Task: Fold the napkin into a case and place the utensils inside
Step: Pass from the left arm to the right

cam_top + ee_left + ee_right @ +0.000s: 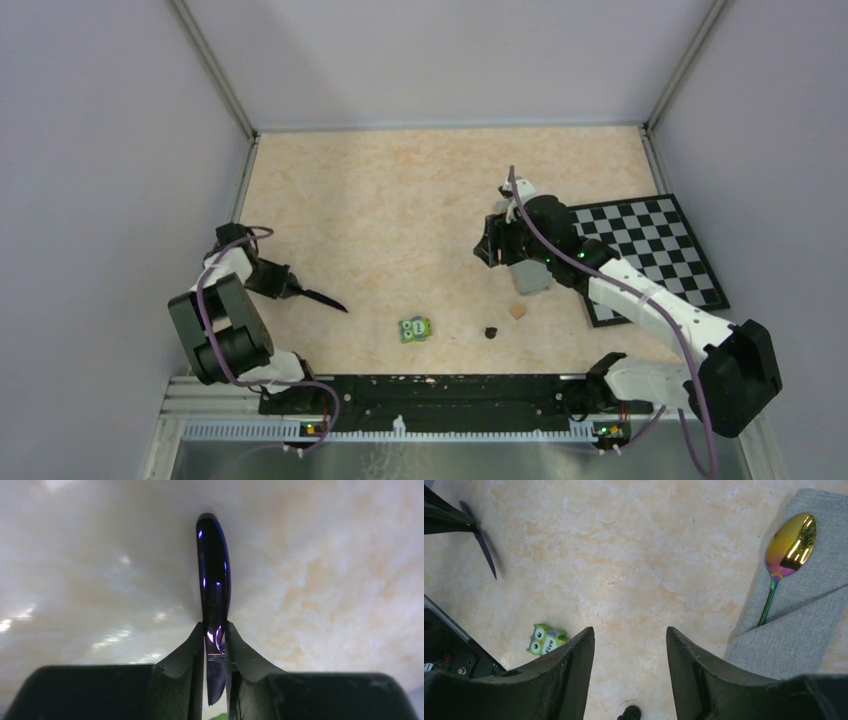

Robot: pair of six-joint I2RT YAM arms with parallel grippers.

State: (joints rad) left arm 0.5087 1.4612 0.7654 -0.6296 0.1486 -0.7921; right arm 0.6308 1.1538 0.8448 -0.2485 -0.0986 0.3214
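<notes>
Fingers [192,652] of the left gripper [215,645] are clamped on the dark blue utensil [214,575], holding it partway along its length so that it lies across the tips and sticks out on both sides. In the top view it is at the left side of the table [400,190] and one end points toward the middle and the near edge. The case [804,615], the grey cloth already folded into a narrow pouch, lies well apart from it, on the robot's right, just beside the checkerboard mat [650,250]. The spoon [791,542] with the golden head has its handle tucked under the diagonal fold, and its head rests outside on the cloth. The right gripper [630,665] hangs over the table near the case with its fingers [574,670] wide apart and nothing between them. This arm is the nearer one, but the blue piece is in the left one. I judge that the left arm must carry the piece to the middle and hand it to the right gripper, which must then turn it until its long axis follows the spoon handle into the fold.
</notes>
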